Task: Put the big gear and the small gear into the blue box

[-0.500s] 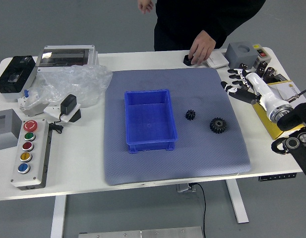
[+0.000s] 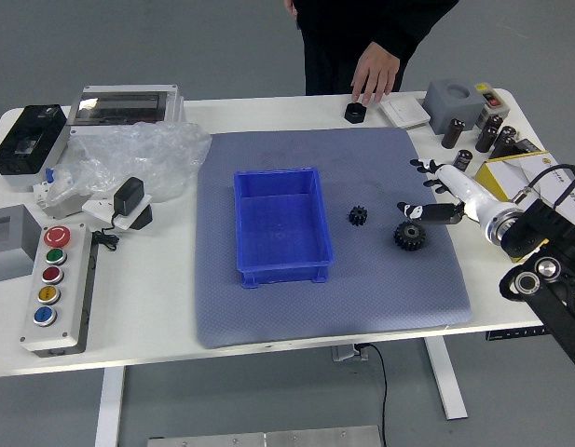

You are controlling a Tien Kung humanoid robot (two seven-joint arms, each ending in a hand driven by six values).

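Two gears, the small one point(image 2: 358, 215) and the big one point(image 2: 410, 236), lie on the mat right of the blue box point(image 2: 283, 226); the robot's right hand point(image 2: 419, 190), fingers spread and empty, reaches in by the big one, presumably to grasp it first.

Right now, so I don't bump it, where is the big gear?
In the head view, the big gear sits right of the small gear, just below the right hand's fingers.

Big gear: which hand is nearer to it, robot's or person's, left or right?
The robot's right hand: its fingers are spread just beyond the big gear. The person's left hand is farther off, at the table's far edge.
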